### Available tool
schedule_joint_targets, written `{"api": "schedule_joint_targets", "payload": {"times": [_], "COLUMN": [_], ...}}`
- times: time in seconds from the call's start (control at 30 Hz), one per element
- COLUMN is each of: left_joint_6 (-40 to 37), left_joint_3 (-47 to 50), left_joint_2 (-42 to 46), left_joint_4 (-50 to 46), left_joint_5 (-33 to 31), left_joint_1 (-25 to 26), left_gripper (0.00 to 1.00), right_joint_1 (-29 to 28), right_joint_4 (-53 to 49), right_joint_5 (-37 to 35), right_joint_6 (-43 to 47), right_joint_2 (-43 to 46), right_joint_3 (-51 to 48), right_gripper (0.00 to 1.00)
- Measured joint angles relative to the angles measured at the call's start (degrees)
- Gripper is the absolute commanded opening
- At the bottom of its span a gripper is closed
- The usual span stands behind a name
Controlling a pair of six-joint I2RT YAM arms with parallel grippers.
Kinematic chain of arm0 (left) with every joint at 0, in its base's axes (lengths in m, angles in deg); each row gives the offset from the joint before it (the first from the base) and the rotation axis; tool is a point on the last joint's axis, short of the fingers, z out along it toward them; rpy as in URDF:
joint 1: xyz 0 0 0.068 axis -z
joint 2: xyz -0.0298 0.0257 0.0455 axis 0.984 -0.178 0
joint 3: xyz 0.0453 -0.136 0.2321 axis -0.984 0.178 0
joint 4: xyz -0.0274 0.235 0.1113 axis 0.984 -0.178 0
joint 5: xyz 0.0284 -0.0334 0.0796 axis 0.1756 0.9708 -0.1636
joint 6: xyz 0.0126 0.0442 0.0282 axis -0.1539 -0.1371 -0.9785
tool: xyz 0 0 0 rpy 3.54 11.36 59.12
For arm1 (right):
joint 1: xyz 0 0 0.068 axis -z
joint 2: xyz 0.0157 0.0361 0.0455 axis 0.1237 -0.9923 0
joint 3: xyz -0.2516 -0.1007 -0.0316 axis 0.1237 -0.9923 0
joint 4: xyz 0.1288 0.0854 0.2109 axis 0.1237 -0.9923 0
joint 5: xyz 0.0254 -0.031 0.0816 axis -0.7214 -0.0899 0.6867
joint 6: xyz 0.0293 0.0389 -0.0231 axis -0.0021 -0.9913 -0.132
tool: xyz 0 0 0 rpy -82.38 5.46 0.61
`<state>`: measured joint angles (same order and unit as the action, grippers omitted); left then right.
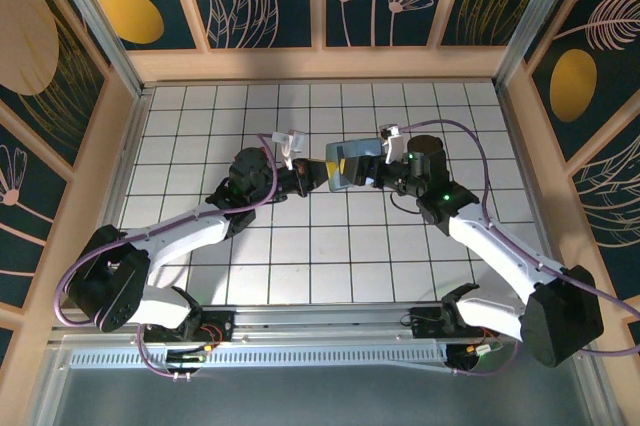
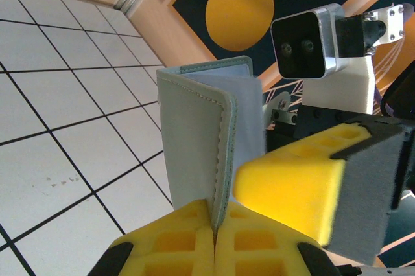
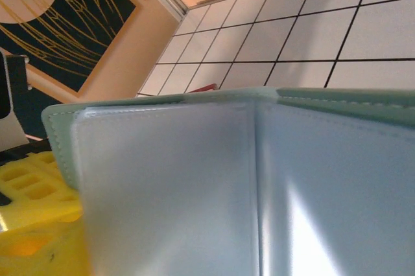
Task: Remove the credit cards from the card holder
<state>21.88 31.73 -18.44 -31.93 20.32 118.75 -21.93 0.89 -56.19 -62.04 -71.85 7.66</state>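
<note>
Card holder [image 1: 352, 163] hung half-open above the tabletop [image 1: 300, 246], between both arms. We noted left end effector [image 2: 214, 230] clamped on its edge; right end effector [image 1: 381, 170] wide, just beside.

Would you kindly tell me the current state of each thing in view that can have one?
card holder: held up, partly unfolded, pinched at its lower edge.
left hand: shut on the card holder.
right hand: apparently open, with one finger beside the card holder.
</note>
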Motion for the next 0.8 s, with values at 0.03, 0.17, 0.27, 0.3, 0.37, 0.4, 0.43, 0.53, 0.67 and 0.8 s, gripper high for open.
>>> {"api": "schedule_joint_targets", "payload": {"times": [0.03,0.17,0.27,0.3,0.37,0.4,0.43,0.53,0.67,0.8], "left_joint_6": [0.0,0.0,0.0,0.0,0.0,0.0,0.04,0.63,1.38,1.81], "left_joint_3": [0.0,0.0,0.0,0.0,0.0,0.0,0.0,0.0,-0.07,-0.11], "left_joint_2": [0.0,0.0,0.0,0.0,0.0,0.0,0.0,-0.02,-0.72,-1.79], "left_joint_4": [0.02,0.0,0.0,0.0,0.09,0.2,0.39,0.92,2.34,3.41], "left_joint_5": [0.0,-0.04,-0.24,-0.28,-0.37,-0.48,-0.5,-0.24,0.94,1.77], "left_joint_1": [0.0,0.0,0.0,0.0,0.0,0.0,0.0,0.02,0.02,0.02], "left_gripper": [0.0,0.0,0.0,0.0,0.04,0.12,0.19,0.37,0.54,0.55], "right_joint_1": [0.0,-0.09,-0.11,-0.11,-0.11,-0.04,0.04,0.11,0.11,0.11], "right_joint_4": [-0.22,-1.01,-1.22,-1.44,-1.68,-1.79,-1.81,-1.75,-1.16,-0.39], "right_joint_5": [-0.22,-1.09,-1.46,-1.51,-1.92,-2.12,-2.23,-2.25,-1.84,-1.01], "right_joint_6": [0.26,0.85,0.87,0.55,0.66,0.59,0.48,0.37,-0.59,-1.03], "right_joint_2": [0.0,0.02,0.22,0.44,0.87,1.11,1.27,1.6,1.62,1.6], "right_joint_3": [0.02,0.04,0.04,0.04,0.04,0.04,0.04,0.02,0.0,-0.02], "right_gripper": [0.73,0.51,0.34,0.32,0.28,0.27,0.26,0.24,0.21,0.21]}}
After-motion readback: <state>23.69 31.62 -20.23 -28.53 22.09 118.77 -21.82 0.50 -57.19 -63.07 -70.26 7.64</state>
